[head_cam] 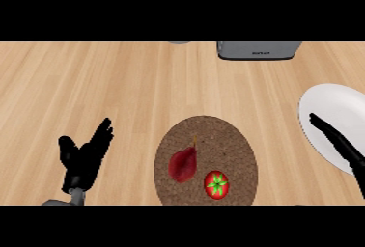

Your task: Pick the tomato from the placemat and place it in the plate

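Tomato [217, 184] at 5 o'clock on placemat [235, 140], untouched. Right hand [335, 137] open, empty, over plate [335, 103]; left hand [85, 154] open, resting. Approach from above, avoiding red pear [184, 164].

Tomato [217, 184] on placemat [214, 132]; plate [335, 108] right, under right hand [336, 140]

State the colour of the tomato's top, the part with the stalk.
Green, star-shaped, on the red tomato; seen in the head view, the only one.

We count one tomato [217, 184], one placemat [228, 140], one plate [335, 108], and two robot hands: left robot hand [84, 155], right robot hand [339, 141].
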Robot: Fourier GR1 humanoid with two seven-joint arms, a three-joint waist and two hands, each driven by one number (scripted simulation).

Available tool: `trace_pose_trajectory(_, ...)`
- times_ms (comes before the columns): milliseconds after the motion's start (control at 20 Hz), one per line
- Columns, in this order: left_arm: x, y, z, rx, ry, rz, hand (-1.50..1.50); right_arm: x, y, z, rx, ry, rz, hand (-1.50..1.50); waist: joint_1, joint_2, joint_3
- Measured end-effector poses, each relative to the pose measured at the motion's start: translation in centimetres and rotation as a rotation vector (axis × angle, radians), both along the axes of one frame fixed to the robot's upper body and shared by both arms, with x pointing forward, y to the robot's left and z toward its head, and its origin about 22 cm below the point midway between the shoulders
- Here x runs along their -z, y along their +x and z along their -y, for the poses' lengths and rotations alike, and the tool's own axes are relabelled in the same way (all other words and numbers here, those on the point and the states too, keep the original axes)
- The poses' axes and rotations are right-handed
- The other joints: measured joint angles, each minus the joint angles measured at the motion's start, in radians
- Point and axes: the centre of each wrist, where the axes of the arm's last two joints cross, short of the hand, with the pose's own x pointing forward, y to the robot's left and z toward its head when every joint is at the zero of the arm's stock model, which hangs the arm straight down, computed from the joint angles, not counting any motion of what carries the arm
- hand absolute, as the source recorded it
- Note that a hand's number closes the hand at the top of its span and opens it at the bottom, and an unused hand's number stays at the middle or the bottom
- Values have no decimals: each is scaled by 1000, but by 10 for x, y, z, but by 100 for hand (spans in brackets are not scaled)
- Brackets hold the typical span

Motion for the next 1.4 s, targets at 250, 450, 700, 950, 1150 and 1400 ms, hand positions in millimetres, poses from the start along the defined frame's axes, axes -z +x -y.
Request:
trace_pose_trajectory(250,0,2,-2,18,-9,3,0,-13,-4,-32,-14,-132,-109,-150,9,1,1)
trace_pose_trajectory(450,0,2,3,16,-9,7,0,-12,-2,-65,-11,-187,-168,-150,13,1,2)
trace_pose_trajectory(700,-1,3,-1,18,-2,3,0,0,-2,-102,7,-249,-199,-150,11,1,1)
trace_pose_trajectory(950,2,0,1,15,0,15,0,17,-1,-122,1,-280,-280,-150,9,1,2)
trace_pose_trajectory(1150,0,1,7,7,4,10,0,22,1,-133,-14,-272,-318,-150,8,1,3)
trace_pose_trajectory(1400,-1,0,4,6,-2,4,0,41,-7,-145,-24,-280,-323,-150,7,1,2)
